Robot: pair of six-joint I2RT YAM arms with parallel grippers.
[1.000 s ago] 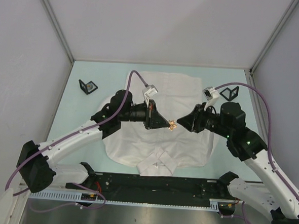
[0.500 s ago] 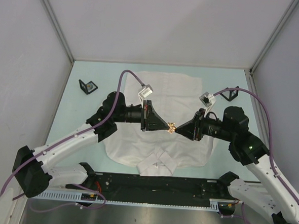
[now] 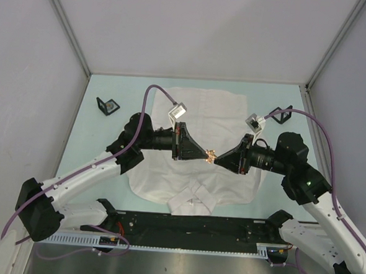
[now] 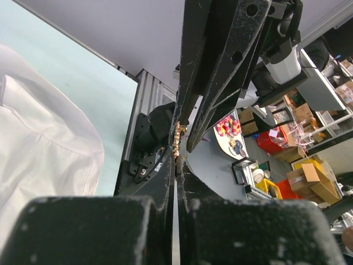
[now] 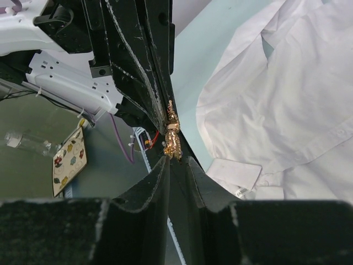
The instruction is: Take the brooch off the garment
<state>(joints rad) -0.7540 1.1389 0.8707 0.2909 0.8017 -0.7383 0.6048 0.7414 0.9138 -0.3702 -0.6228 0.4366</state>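
Over the shirt's middle: we see the small gold brooch (image 3: 210, 155) raised clear of the white button-front shirt (image 3: 200, 110), right where the two arms' tips meet, with no cloth drawn up with it.
Shirt: it lies spread on the pale green worktop (image 3: 108, 89), collar end nearest the arm bases. We can make out nothing pinned to it.
Done: we judge the brooch already freed from the garment.
Left to do: as we read it, only to carry the brooch away to one side of the shirt and set it down, perhaps after passing it from one arm to the other.
Left jaws: clenched to a hairline slit, pinching the brooch (image 4: 177, 139) at their very tips.
Right jaws: drawn in narrow about the far end of the brooch (image 5: 172, 135) and touching it. We cannot tell whether they truly clamp it.
Watch for: a release above the shirt before the other jaws hold firm would, we think, drop the brooch back onto the fabric.
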